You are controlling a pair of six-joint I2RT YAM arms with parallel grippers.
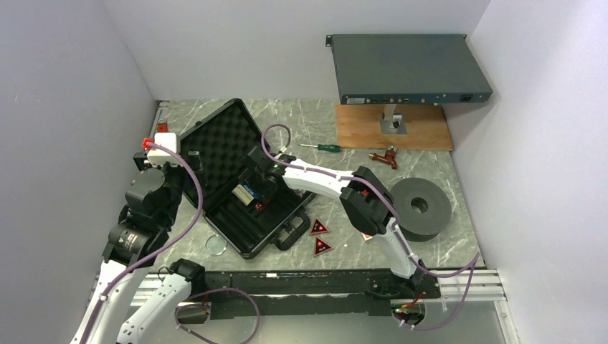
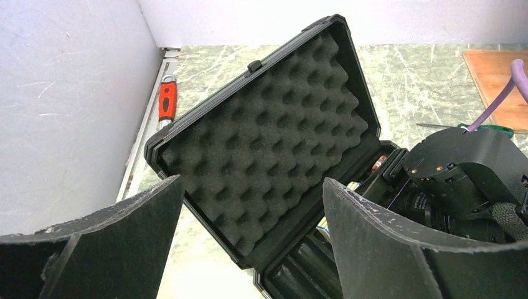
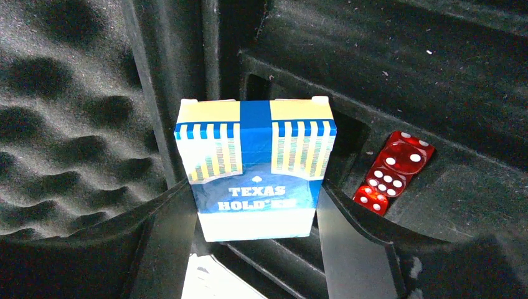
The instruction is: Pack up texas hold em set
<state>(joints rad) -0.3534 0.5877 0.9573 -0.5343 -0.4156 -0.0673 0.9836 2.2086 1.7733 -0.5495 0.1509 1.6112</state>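
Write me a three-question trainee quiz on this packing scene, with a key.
1. True or false: the left gripper is shut on a red deck.
2. Which thing sits in the case slot right beside the blue deck? A) red dice B) a coin C) a chip roll
3. Fill in: the blue deck is held by the ____ gripper.

Key
1. False: it is open and holds nothing.
2. A.
3. Right: the right gripper has a finger on each side of the deck.
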